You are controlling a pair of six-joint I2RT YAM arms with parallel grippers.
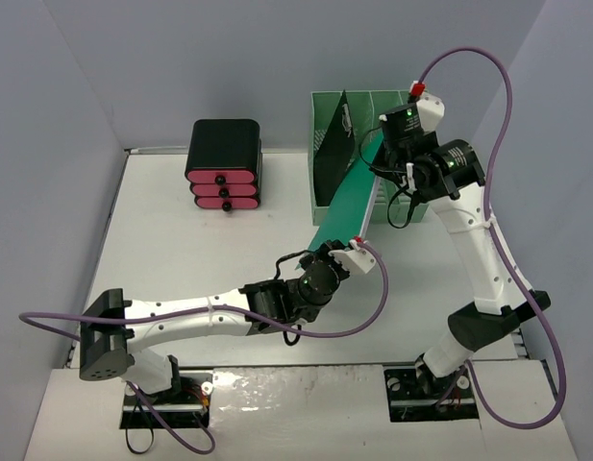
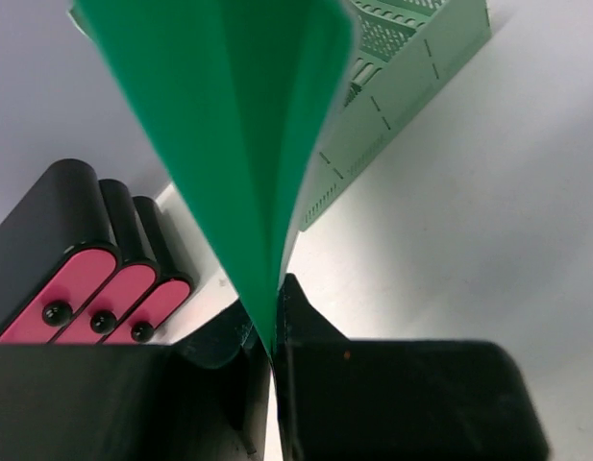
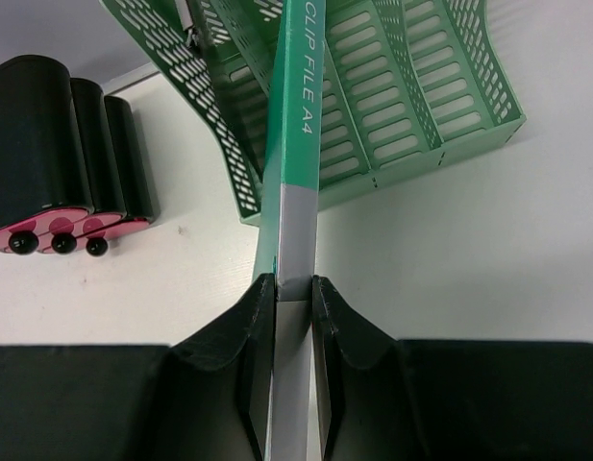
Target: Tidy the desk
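Note:
A green A4 clip file [image 1: 349, 197] hangs tilted above the white desk [image 1: 181, 259], held at both ends. My left gripper [image 1: 349, 248] is shut on its near lower edge; in the left wrist view the file [image 2: 238, 125] fans up from the pinched jaws of that gripper [image 2: 272, 327]. My right gripper [image 1: 387, 168] is shut on the far end; in the right wrist view the file's spine [image 3: 298, 115] runs from the closed gripper [image 3: 294, 288] towards a green mesh file rack [image 3: 411, 96]. The file's far end is at the rack [image 1: 373, 96].
A dark folder [image 1: 333, 144] stands in the rack's left slot. A black drawer unit with pink fronts [image 1: 224, 163] stands at the back left, also showing in both wrist views [image 2: 75, 259] [image 3: 56, 144]. Pale grey walls surround the desk.

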